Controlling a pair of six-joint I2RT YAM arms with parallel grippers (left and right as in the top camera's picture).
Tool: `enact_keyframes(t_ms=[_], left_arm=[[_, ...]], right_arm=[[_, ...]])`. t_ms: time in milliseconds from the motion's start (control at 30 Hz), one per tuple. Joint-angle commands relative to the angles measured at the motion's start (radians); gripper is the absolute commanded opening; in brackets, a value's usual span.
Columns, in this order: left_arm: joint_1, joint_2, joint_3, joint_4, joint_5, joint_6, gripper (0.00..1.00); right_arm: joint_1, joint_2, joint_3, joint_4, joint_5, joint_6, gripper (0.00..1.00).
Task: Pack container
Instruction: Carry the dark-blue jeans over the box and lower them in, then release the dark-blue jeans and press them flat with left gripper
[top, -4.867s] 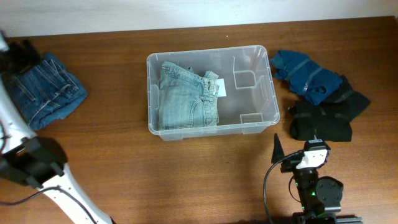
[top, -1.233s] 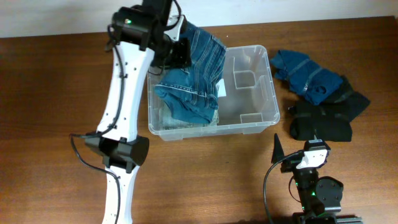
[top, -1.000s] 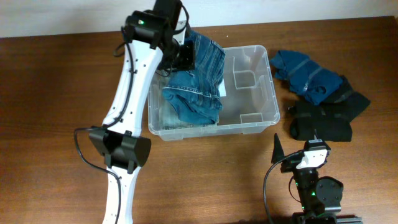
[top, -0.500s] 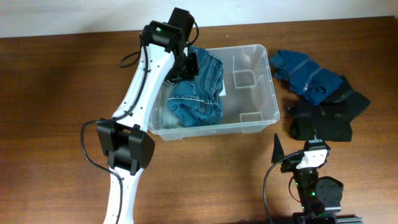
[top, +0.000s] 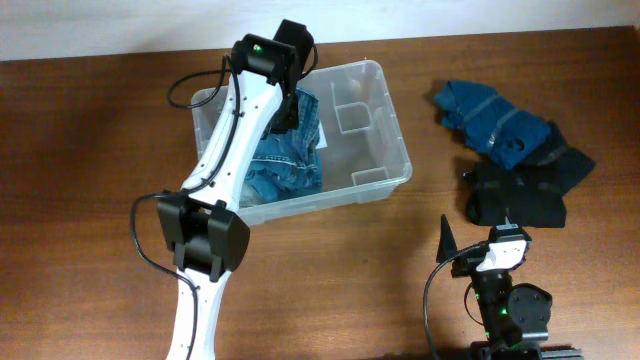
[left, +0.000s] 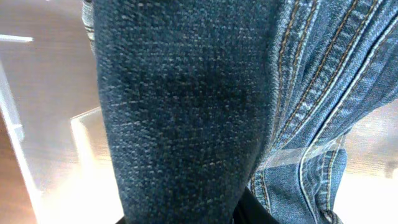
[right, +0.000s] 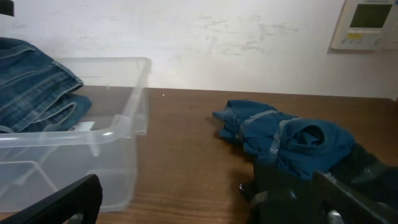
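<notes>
The container (top: 396, 150), a clear plastic bin, sits skewed at the table's middle left. My left gripper (top: 290, 106) reaches down into its left half, shut on dark blue jeans (top: 290, 160) that lie bunched inside. In the left wrist view the dark denim (left: 186, 112) fills the middle of the frame. A lighter denim fold (left: 336, 81) lies beside it. My right gripper (top: 478, 240) rests open near the front right edge, holding nothing. In the right wrist view the container (right: 118, 155) stands to the left with the jeans (right: 37, 87) in it.
A blue garment (top: 490, 115) and a black garment (top: 520, 190) lie on the table at the right, just ahead of my right gripper. The blue garment (right: 286, 137) shows in the right wrist view too. My left arm (top: 215, 180) crosses the container's left rim.
The left gripper has pushed the dark jeans down into the container. The container has slid left and turned askew. The right arm has not moved.
</notes>
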Motion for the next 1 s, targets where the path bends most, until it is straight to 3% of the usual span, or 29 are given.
enact_keyframes(t_ms=[0, 233, 267, 300, 333, 367, 433, 767, 833, 967], left_arm=[[0.015, -0.066, 0.002, -0.013, -0.167, 0.023, 0.1], [0.015, -0.097, 0.004, -0.002, -0.164, 0.022, 0.1], [0.015, -0.105, 0.004, -0.002, -0.164, 0.022, 0.14], [0.015, -0.111, 0.004, -0.005, -0.164, 0.022, 0.34], [0.015, -0.117, 0.004, -0.009, -0.164, 0.022, 0.46], [0.015, -0.123, 0.004, -0.014, -0.164, 0.022, 0.54], [0.015, -0.134, 0.004, -0.029, -0.164, 0.022, 0.6], [0.015, -0.192, 0.004, -0.048, -0.168, 0.024, 0.6], [0.015, -0.191, 0.003, -0.027, -0.169, 0.049, 0.56], [0.034, -0.187, -0.003, 0.033, -0.212, 0.048, 0.37]], right_arm=[[-0.006, -0.008, -0.007, -0.002, 0.005, 0.005, 0.98], [-0.006, -0.008, -0.007, -0.002, 0.005, 0.005, 0.98], [-0.006, -0.008, -0.007, -0.002, 0.005, 0.005, 0.98], [-0.006, -0.007, -0.007, -0.002, 0.005, 0.005, 0.98], [-0.006, -0.008, -0.007, -0.003, 0.005, 0.005, 0.98], [-0.006, -0.008, -0.007, -0.002, 0.005, 0.005, 0.98], [-0.006, -0.008, -0.007, -0.002, 0.005, 0.005, 0.98], [-0.006, -0.008, -0.007, -0.003, 0.005, 0.005, 0.98], [-0.006, -0.008, -0.007, -0.002, 0.005, 0.005, 0.98], [-0.006, -0.008, -0.007, -0.002, 0.005, 0.005, 0.98]])
